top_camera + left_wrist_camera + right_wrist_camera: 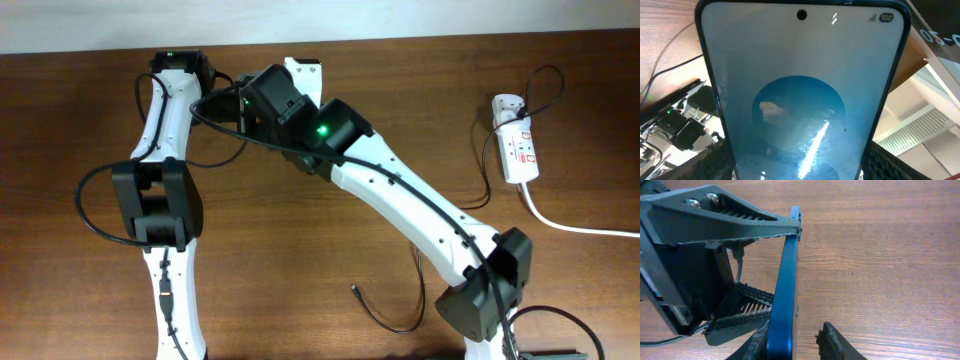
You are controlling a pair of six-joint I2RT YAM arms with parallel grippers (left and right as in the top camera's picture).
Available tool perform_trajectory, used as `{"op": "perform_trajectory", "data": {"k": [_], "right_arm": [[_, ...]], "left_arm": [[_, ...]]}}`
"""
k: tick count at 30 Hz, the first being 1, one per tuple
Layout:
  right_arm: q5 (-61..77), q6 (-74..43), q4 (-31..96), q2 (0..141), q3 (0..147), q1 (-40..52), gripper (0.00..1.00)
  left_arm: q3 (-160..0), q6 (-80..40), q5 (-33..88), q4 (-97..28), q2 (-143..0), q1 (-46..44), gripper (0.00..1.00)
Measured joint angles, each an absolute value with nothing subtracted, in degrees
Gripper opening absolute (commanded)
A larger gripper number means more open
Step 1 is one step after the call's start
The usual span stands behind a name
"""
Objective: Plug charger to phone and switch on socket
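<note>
Clamping the phone by its long sides in the left gripper, holding it up over the wooden table with the bright blue screen facing the wrist camera. Straddling the phone's thin edge with the right gripper, jaws parted, one finger standing clear of it. Leaving the charger's phone end unplugged, tip lying on the table, well apart from the socket at the far right.
</note>
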State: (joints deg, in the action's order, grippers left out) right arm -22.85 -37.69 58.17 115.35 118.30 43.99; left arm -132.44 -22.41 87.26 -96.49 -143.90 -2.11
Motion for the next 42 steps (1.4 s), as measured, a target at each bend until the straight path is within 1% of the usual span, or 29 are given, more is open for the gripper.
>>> {"op": "perform_trajectory", "data": {"k": [3, 10, 16, 18, 23, 24, 25, 26, 28, 30, 31, 32, 34, 36, 38, 41, 42], "right_arm": [[-22.81, -37.69, 57.98, 115.48, 118.30, 43.99, 0.28], [-22.65, -37.69, 57.98, 115.48, 118.30, 43.99, 0.18], [-22.44, -37.69, 57.56, 115.48, 118.30, 43.99, 0.15], [-22.44, -37.69, 57.54, 115.48, 118.30, 43.99, 0.11], [-22.48, -37.47, 57.56, 115.48, 118.30, 43.99, 0.09], [-22.52, -37.34, 57.58, 115.48, 118.30, 43.99, 0.08], [-22.63, -37.26, 57.58, 115.48, 118.30, 43.99, 0.06], [-22.65, -37.26, 57.60, 115.48, 118.30, 43.99, 0.04], [-22.74, -37.01, 57.54, 115.48, 118.30, 43.99, 0.04], [-23.38, -38.09, 57.32, 115.57, 118.30, 43.99, 0.04], [-23.59, -38.61, 57.30, 115.59, 118.30, 43.99, 0.04], [-24.08, -39.00, 57.14, 115.59, 118.30, 43.99, 0.04], [-26.74, -43.22, 58.02, 115.59, 118.30, 43.81, 0.04], [-27.51, -49.87, 58.61, 115.57, 118.30, 42.39, 0.04], [-27.31, -60.77, 60.40, 115.44, 118.30, 39.83, 0.04], [-22.76, -72.99, 60.31, 115.24, 118.30, 38.04, 0.05], [-20.08, -75.00, 59.02, 115.24, 118.30, 37.93, 0.05]], "left_arm": [[-132.44, -22.44, 87.26, -96.51, -143.90, -2.11, 0.72], [-132.44, -22.59, 87.26, -96.49, -143.90, -2.11, 0.73], [-132.44, -22.61, 87.26, -96.51, -143.90, -2.11, 0.73], [-132.44, -22.61, 87.26, -96.51, -143.90, -2.11, 0.73], [-132.44, -22.81, 87.22, -96.51, -143.90, -2.11, 0.74], [-132.44, -22.81, 87.22, -96.51, -143.90, -2.11, 0.75], [-132.44, -22.83, 87.20, -96.51, -143.90, -2.11, 0.82], [-132.44, -22.87, 87.20, -96.51, -143.90, -2.11, 0.82], [-132.44, -23.40, 87.05, -96.51, -143.90, -2.04, 0.90], [-132.53, -23.46, 88.16, -96.66, -143.90, -2.07, 0.94], [-132.55, -23.44, 88.49, -96.62, -143.90, -2.07, 1.00], [-132.55, -23.44, 88.68, -96.44, -143.90, -2.07, 0.99], [-132.57, -23.46, 88.82, -96.40, -143.90, -2.07, 0.99], [-132.60, -23.46, 88.51, -96.20, -143.90, -2.07, 0.99], [-132.60, -23.46, 87.92, -96.20, -143.90, -2.07, 0.99], [-132.60, -23.46, 87.74, -96.20, -143.90, -2.07, 0.99], [-132.60, -23.46, 87.64, -96.23, -143.90, -2.07, 0.99]]}}
